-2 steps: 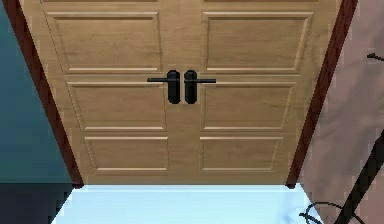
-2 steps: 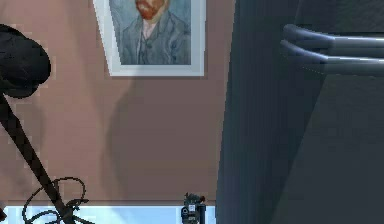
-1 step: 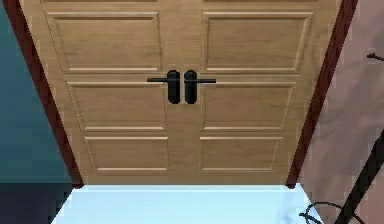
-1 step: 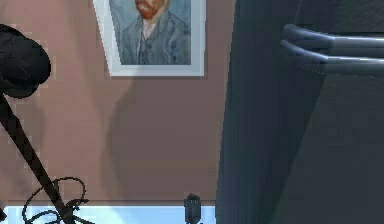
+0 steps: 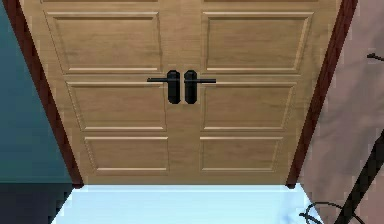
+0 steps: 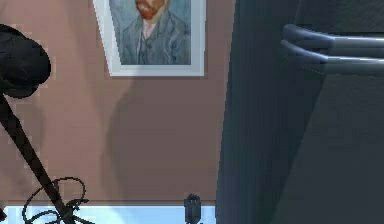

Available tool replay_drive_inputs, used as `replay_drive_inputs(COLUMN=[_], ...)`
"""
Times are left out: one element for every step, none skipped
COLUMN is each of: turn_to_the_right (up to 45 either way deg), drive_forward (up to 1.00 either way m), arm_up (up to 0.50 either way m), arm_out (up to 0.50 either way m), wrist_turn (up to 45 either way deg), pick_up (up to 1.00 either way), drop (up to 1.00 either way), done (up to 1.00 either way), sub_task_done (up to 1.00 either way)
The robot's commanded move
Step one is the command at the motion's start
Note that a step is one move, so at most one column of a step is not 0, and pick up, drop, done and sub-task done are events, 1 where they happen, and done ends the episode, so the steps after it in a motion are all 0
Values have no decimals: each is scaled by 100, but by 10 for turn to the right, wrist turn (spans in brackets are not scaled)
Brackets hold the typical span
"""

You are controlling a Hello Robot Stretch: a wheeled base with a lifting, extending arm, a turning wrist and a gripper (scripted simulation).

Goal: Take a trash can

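hand: can't tell state. fwd view: wooden double doors (image 5: pixel 120 105); arm side: portrait (image 6: pixel 152 35), dark fridge (image 6: pixel 300 130).

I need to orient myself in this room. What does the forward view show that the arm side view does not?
Forward view: a light brown panelled wooden double door with black lever handles and a teal wall. Arm side view: a white-framed painted portrait, a tall dark grey appliance with bar handles and the robot's dark gripper at the bottom edge. Both: the pinkish-brown wall, the pale floor and a black round-headed stand.
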Motion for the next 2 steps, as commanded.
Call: replay_drive_inputs(turn_to_the_right=[0, 0], drive_forward=[0, 0], arm_up=[10, 0], arm_out=[0, 0], wrist_turn=[0, 0], pick_up=[0, 0], drop=[0, 0], done=[0, 100], sub_task_done=[0, 0])
